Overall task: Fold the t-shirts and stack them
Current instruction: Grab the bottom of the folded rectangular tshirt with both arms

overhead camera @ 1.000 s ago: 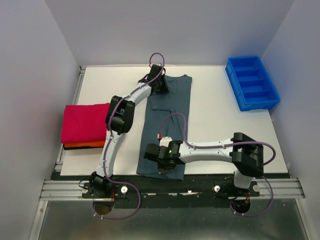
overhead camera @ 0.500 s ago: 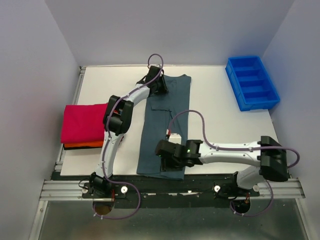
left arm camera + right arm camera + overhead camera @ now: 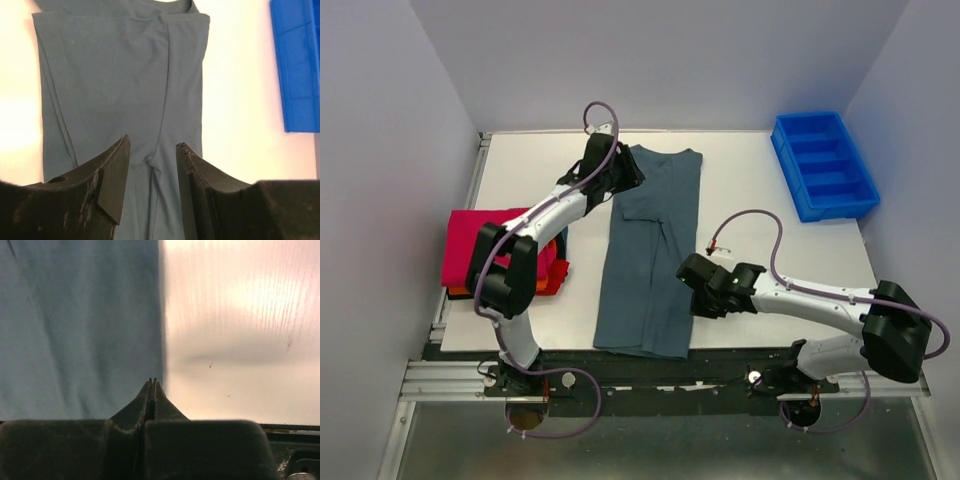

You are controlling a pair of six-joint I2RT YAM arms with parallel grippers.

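Our left gripper (image 3: pixel 152 150) hangs parted, right gripper (image 3: pixel 152 383) pinched closed, both empty; we'd nip the limp grey-blue t-shirt (image 3: pixel 125 75) below by its edge.

You have the long shirt (image 3: pixel 650 250) lying mid-table (image 3: pixel 760 200), the stacked shirts (image 3: pixel 485 245) to its left, the tray (image 3: pixel 823 165) at the far right corner

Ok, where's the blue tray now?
In the top view, the blue tray sits at the far right corner of the table, right of the grey-blue shirt.
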